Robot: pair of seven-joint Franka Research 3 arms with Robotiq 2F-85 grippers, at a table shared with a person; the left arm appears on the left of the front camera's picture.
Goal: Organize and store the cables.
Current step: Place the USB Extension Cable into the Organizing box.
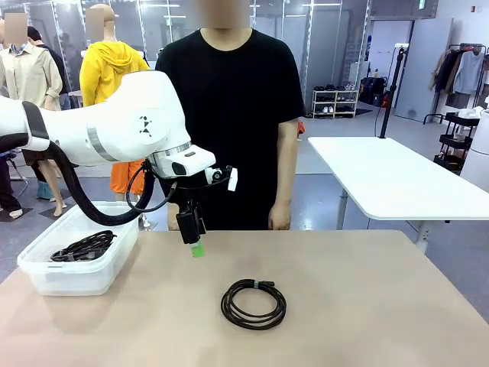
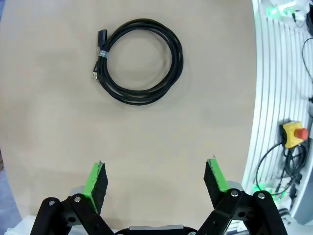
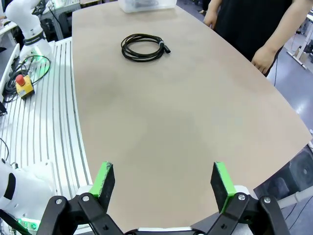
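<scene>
Left gripper [image 1: 196,243] wide open, empty, hanging above table [image 1: 367,306] left of coiled cable [image 1: 254,303]; second cable [image 1: 82,246] in clear bin [image 1: 46,277] at table's left; right gripper [image 3: 163,182] open, empty; person [image 1: 233,115] at far side

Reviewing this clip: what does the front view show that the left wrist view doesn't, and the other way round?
Front view alone: a clear bin at the table's left holding a coiled cable, and the person standing at the far side. Left wrist view alone: the left gripper open and empty, plus a yellow box with a red button off the table. Both: the loose coiled cable on the tabletop.
</scene>
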